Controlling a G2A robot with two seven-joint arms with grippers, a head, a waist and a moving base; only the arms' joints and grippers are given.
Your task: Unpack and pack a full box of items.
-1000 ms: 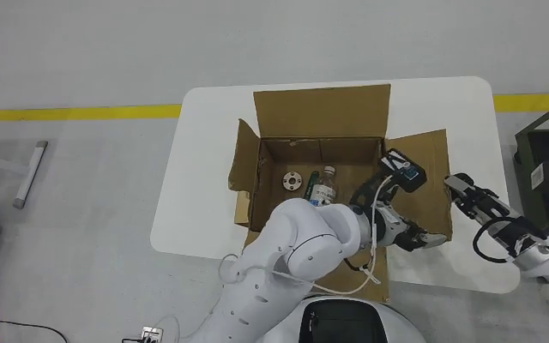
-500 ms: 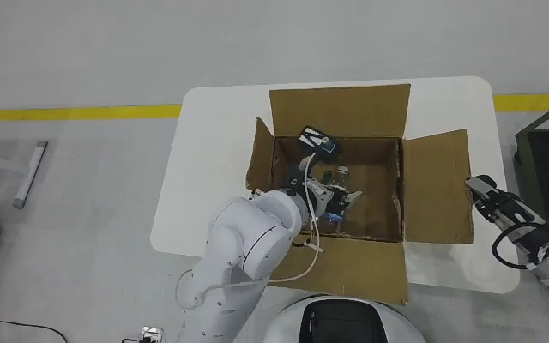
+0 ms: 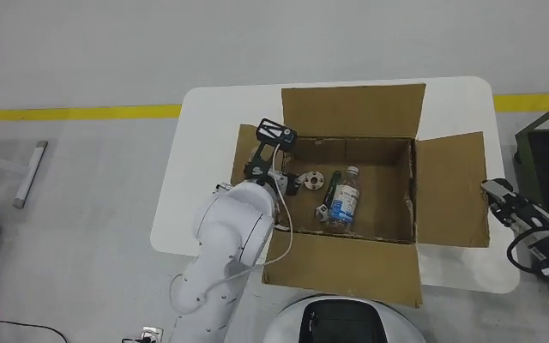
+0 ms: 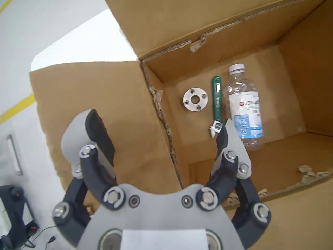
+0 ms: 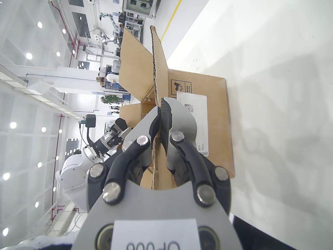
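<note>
An open cardboard box (image 3: 352, 107) stands on the white table (image 3: 206, 129), all flaps folded out. On its floor lie a round metal flange (image 3: 315, 180), a green-handled tool (image 3: 331, 189) and a clear plastic bottle (image 3: 346, 202), seen again as flange (image 4: 195, 99), tool (image 4: 217, 100) and bottle (image 4: 245, 107). My left gripper (image 4: 164, 133) hangs open and empty over the box's left wall, beside the flange (image 3: 290, 180). My right gripper (image 5: 159, 117) is shut on the edge of the box's right flap (image 5: 155, 61), at the table's right side (image 3: 491, 189).
A dark unit (image 3: 536, 163) stands just past the table's right edge. A yellow floor line (image 3: 86, 111) runs behind the table, and a grey bar (image 3: 30, 171) lies on the floor to the left. Bare tabletop lies left of the box.
My left arm has swung from the box's right side across it to the left wall. The box has slid to the right, with my right gripper drawing back on its flap.
</note>
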